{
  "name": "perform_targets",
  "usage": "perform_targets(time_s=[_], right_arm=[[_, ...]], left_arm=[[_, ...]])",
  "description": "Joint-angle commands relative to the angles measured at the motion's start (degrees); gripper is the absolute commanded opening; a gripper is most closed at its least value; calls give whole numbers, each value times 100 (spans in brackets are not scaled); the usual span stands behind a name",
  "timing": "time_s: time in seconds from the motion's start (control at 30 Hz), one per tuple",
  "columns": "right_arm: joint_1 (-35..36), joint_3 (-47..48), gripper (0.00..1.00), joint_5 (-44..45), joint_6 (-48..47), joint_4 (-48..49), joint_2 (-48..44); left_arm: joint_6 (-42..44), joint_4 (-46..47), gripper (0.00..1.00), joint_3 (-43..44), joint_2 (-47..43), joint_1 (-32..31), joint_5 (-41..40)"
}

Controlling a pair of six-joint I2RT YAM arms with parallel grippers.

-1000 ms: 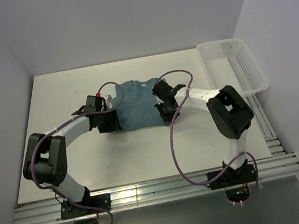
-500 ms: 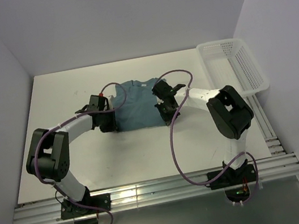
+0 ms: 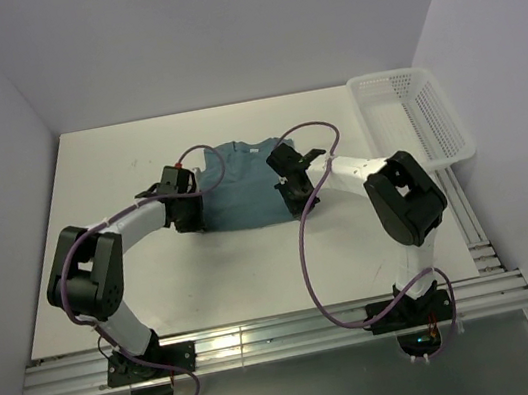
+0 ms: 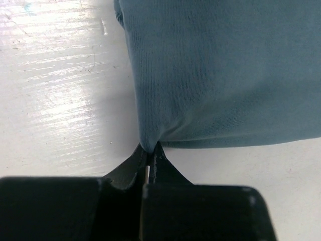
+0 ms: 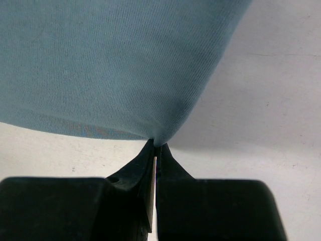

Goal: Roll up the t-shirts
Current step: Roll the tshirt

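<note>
Both hem corners gripped | left end effector (image 4: 150, 148), right end effector (image 5: 154, 145) clamped on t-shirt (image 3: 240, 187) | step: likely starting roll | next: curl both evenly.

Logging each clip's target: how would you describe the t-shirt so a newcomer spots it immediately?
On the white table, look toward the far middle. The t-shirt lies there, its near corners pinched by the left gripper and right gripper. It is the only soft teal thing; the basket at the right edge is white mesh.
</note>
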Motion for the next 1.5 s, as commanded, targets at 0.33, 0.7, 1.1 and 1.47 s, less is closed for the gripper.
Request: perform_targets(time_s=[0.33, 0.7, 1.1, 1.47], right_arm=[[-80, -89, 50, -219, 105, -513, -486], [-1214, -1275, 66, -3319, 1071, 954, -1243], [-1521, -1716, 65, -3736, 1977, 2406, -735], [-1627, -1487, 53, -3217, 2153, 2318, -224]], left_arm=[[-251, -382, 25, -85, -828, 1, 300], [-857, 196, 62, -920, -1804, 667, 1522], [-1605, 1068, 70, -806, -794, 1820, 3158], [-1623, 1192, 65, -438, 67, 1812, 3308]])
